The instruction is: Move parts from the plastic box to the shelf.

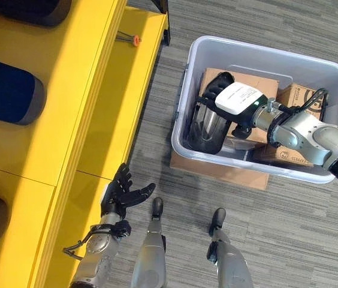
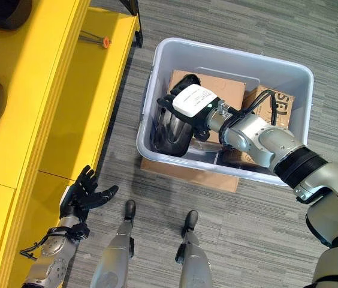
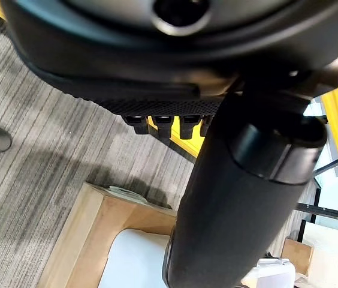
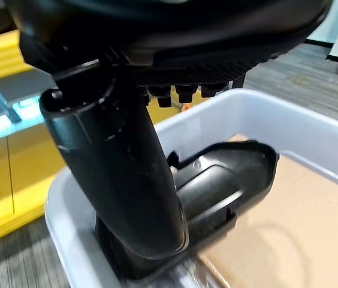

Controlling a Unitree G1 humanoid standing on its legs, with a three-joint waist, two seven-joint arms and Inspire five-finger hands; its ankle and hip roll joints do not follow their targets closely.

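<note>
Shelving in yellow [image 1: 67, 120] runs down the robot's left side, its tiers stepping toward the grey carpet [image 1: 157, 156]. Dark rounded parts [image 1: 7, 93] sit on the upper tier, and a small orange-tipped item [image 1: 135, 40] lies on the lower tier near its far end. The left hand [image 1: 123, 193] hangs just beside the shelf's lower edge, palm facing inward, fingers spread and relaxed, holding nothing. Further right, the grey plastic box [image 1: 184, 108] stands on the carpet atop a flat cardboard piece [image 1: 217, 173] that sticks out under its near wall. Inside the box, a black curved part [image 1: 208, 123] leans against the wall nearest the shelf, with brown cardboard boxes [image 1: 250, 84] packed behind and beside it, filling the rest of the floor. The right hand [image 2: 194, 103], a white cover on its back, reaches over the box's right wall and hovers open above the black part. In the right wrist view its thumb [image 4: 121, 174] hangs over the part [image 4: 223, 186], while the fingertips [image 4: 184, 93] stay short of the rim; it is not gripping the part yet.
</note>
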